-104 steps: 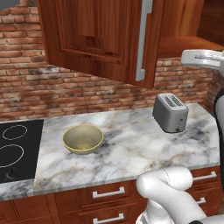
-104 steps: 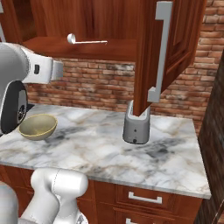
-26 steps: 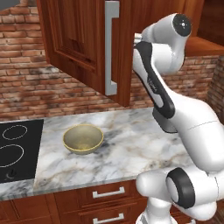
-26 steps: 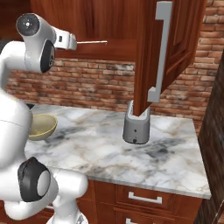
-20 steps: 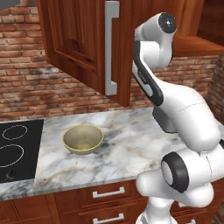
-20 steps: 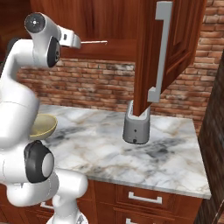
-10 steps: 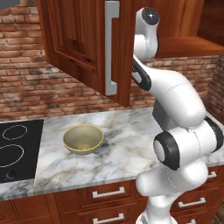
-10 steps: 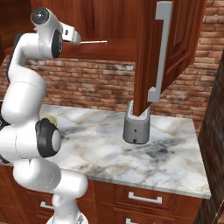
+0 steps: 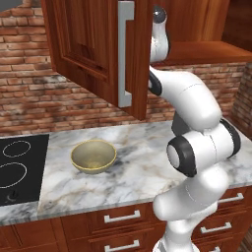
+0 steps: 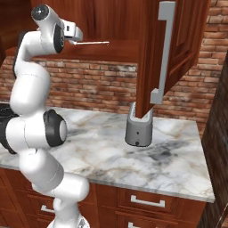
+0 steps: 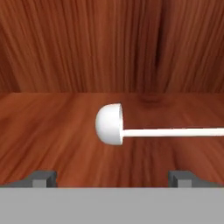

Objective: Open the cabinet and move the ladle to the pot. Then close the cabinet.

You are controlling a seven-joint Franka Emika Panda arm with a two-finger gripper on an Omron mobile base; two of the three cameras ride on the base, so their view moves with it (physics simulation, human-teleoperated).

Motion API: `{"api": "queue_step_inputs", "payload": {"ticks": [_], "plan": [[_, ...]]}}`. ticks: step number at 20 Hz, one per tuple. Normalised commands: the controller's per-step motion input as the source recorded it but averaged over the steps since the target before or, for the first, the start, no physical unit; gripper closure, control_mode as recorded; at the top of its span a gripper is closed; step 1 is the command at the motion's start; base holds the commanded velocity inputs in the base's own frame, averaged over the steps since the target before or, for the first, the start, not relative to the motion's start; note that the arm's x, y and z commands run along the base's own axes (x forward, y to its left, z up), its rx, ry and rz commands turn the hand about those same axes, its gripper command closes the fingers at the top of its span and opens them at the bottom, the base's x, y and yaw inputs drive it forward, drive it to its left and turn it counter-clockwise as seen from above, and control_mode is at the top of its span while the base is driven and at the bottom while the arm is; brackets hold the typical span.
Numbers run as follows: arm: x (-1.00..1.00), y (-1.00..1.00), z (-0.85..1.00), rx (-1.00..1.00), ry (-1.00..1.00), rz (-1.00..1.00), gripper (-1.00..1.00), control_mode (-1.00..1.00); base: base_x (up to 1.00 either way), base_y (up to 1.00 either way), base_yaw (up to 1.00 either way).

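The gripper (image 11: 112, 178) is spread wide before the ladle (image 11: 109, 124), so its bowl can be straddled.

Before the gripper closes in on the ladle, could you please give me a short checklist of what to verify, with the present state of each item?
1. Cabinet door swung open, shelf reachable: ok.
2. Ladle lying on the cabinet shelf, bowl towards the gripper, handle running off to one side: ok.
3. Gripper open, fingertips standing wide apart: ok.
4. Ladle between the fingertips: not ok; in the hand view the bowl lies ahead of them, not yet between.
5. Bowl centred on the gripper: ok, roughly midway in the hand view.
6. Pot ready to receive the ladle: cannot tell; a yellowish bowl-like vessel sits on the counter.
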Motion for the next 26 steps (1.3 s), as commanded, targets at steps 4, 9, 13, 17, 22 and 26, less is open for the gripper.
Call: {"api": "queue_step_inputs", "payload": {"ticks": [4, 9, 13, 17, 22, 26], "plan": [[0.27, 0.0, -0.17, -0.06, 0.0, 0.0, -1.0, -1.0, 0.0, 0.0, 0.0], [0.35, 0.0, -0.16, -0.01, 0.0, 0.0, -1.0, -1.0, 0.0, 0.0, 0.0], [0.37, 0.0, -0.11, 0.0, 0.0, 0.0, -1.0, -1.0, 0.0, 0.0, 0.0], [0.39, 0.05, -0.04, 0.0, 0.01, 0.0, -1.0, -1.0, 0.0, 0.0, 0.0], [0.45, 0.11, 0.0, 0.0, 0.0, 0.0, -1.0, -1.0, 0.0, 0.0, 0.0], [0.49, 0.15, 0.0, 0.0, 0.02, 0.0, -1.0, -1.0, 0.0, 0.0, 0.0]]}}
